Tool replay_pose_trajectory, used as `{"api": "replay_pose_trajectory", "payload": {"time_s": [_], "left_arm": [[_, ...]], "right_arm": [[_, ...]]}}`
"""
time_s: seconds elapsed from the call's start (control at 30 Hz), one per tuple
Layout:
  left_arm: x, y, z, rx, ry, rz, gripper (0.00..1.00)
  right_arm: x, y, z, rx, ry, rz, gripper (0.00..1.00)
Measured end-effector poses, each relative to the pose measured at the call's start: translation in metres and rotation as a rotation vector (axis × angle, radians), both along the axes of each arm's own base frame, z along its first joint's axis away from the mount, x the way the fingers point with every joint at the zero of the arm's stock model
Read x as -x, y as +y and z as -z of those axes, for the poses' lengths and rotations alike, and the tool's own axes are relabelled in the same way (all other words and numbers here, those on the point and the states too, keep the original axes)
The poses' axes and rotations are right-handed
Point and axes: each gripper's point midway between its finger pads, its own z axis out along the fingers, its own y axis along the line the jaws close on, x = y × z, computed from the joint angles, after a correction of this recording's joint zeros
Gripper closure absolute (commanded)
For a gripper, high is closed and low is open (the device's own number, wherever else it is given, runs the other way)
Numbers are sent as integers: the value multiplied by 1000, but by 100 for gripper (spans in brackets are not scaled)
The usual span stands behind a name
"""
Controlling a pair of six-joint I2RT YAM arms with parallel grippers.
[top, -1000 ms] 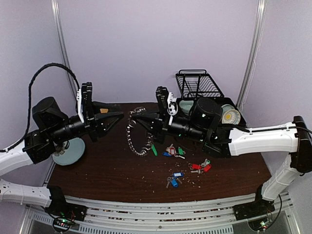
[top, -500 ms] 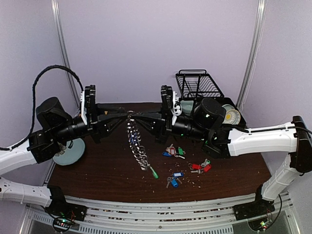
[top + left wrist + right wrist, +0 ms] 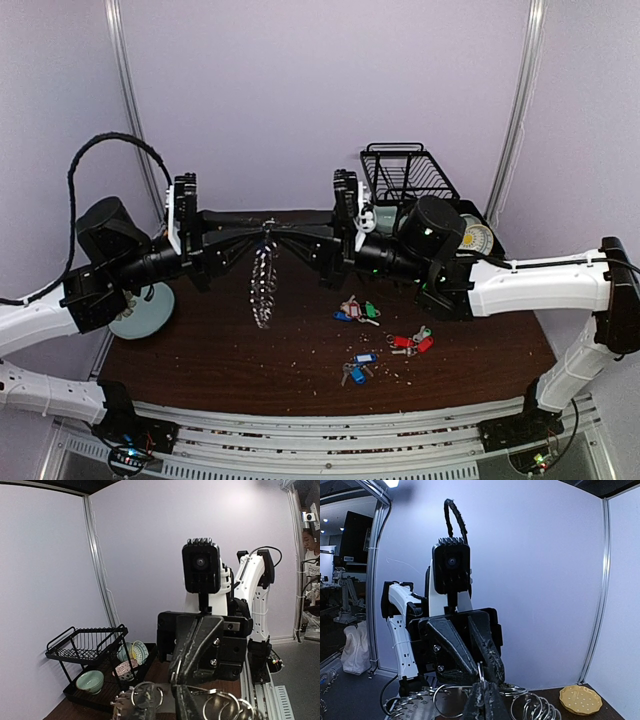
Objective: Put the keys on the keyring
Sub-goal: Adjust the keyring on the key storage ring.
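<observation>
The keyring (image 3: 263, 285) hangs as a narrow silver loop above the brown table (image 3: 200, 350), lifted at its top where both grippers meet. My right gripper (image 3: 276, 231) is shut on one ring of it, seen edge-on in the right wrist view (image 3: 484, 695). My left gripper (image 3: 260, 229) faces it tip to tip, its fingers (image 3: 470, 652) a narrow gap apart around the same ring. More rings (image 3: 145, 697) show in the left wrist view. The keys lie on the table in three clusters: red and green tags (image 3: 355, 310), red tags (image 3: 410, 342), blue tags (image 3: 357, 365).
A black dish rack (image 3: 410, 175) holding bowls stands at the back right. A pale blue-grey plate (image 3: 140, 315) lies at the left edge under the left arm. Crumbs are scattered near the keys. A yellow disc (image 3: 580, 699) shows in the right wrist view.
Both grippers came together at the top of the keyring, which now hangs free of the table. The left jaws have narrowed around a ring.
</observation>
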Motion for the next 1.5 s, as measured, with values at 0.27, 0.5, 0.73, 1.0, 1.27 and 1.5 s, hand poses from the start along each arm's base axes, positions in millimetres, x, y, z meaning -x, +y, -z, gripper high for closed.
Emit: {"api": "replay_pose_trajectory", "payload": {"time_s": [0.27,0.5,0.73,1.0,1.27,1.5], "left_arm": [[1,-3,-3,-2,-16,13,77],[6,-6,-1,-11,-28,35,94],[5,-6,-1,-15,-41,25,100],[2,-5,19,-124,8,-19,100],[-12,0,47,-395,66,-106,100],[-14,8,57,-518,62,-140,100]], "right_arm": [[0,0,-3,-7,-11,0,100],[-2,0,-2,1,-7,5,100],[-1,0,-1,5,-22,7,100],[-14,-1,21,122,-32,20,79],[-27,-2,47,415,-180,71,61],[-22,-8,64,538,-272,45,70]]}}
